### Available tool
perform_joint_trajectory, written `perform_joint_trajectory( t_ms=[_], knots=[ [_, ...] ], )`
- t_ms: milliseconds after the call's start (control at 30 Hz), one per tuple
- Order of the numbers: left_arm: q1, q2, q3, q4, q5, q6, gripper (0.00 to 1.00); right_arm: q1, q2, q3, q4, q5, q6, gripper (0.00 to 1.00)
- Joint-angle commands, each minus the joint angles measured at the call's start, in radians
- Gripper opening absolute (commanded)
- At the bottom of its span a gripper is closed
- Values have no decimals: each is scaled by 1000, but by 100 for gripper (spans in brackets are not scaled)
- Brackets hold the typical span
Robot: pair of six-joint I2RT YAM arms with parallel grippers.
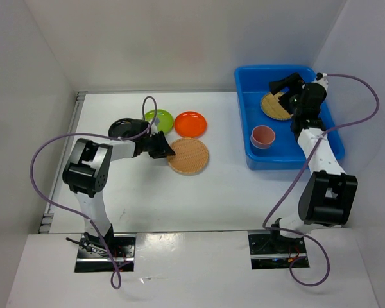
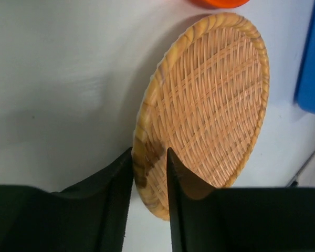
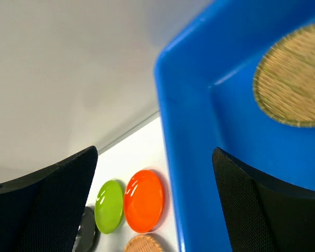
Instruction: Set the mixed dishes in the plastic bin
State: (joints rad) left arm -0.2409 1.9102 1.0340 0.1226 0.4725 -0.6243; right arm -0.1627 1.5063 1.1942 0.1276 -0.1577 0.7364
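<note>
Inside the blue plastic bin: two dishes in, four left outside.
A woven tray and the pink cup lie in the bin, with the right pincer spread and empty above them. Left of the bin on the bench, the left pincer pinches the rim of the second woven tray. Farther left of the bin sit the orange plate, lime green plate and black plate, untouched.

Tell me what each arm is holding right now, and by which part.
The left tool grips the woven tray on the table by its rim, one finger on each side. The right tool, open above the blue bin, holds nothing.
</note>
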Motion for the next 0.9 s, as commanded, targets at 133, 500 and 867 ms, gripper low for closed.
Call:
perform_joint_trajectory(
  t_ms=[133,500,867],
  knots=[
    [-5,7,-29,-69,78,32,0,74,-119,100,-54,-63,-153,95],
    [109,-345,46,-149,250,11,0,218,-110,182,-169,-435,-292,98],
    [150,-402,178,-61,520,-75,0,345,35,228,-279,-757,-417,98]
  ],
)
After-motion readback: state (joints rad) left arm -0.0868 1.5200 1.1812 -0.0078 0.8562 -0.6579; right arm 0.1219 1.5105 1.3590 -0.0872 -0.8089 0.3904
